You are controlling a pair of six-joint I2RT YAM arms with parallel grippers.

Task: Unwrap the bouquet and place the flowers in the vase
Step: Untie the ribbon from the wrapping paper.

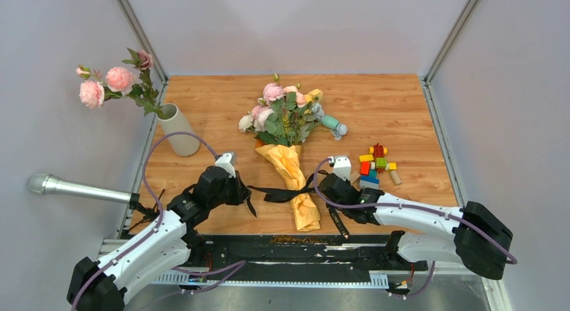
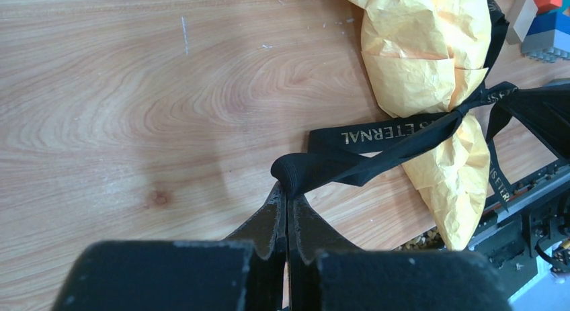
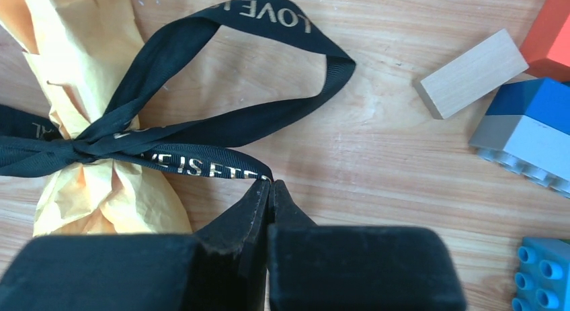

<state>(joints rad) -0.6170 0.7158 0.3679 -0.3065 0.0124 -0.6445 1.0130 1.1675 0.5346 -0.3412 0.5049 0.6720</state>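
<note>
Beside the bouquet point(image 1: 289, 164), toy blocks point(image 1: 376, 165)

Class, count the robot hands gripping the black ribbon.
2. The left hand grips the ribbon left of the bouquet; the right hand grips its tail right of the bouquet.

Your top view looks down from above and behind both arm bases, facing the far wall, and takes in the whole wooden surface point(image 1: 376, 103). Each wrist camera hangs close over that surface, looking down past its own jaws. All three views share the black strap point(image 1: 277, 195), the paper-wrapped bouquet point(image 1: 290, 164) and the toy blocks point(image 1: 375, 164).
</note>
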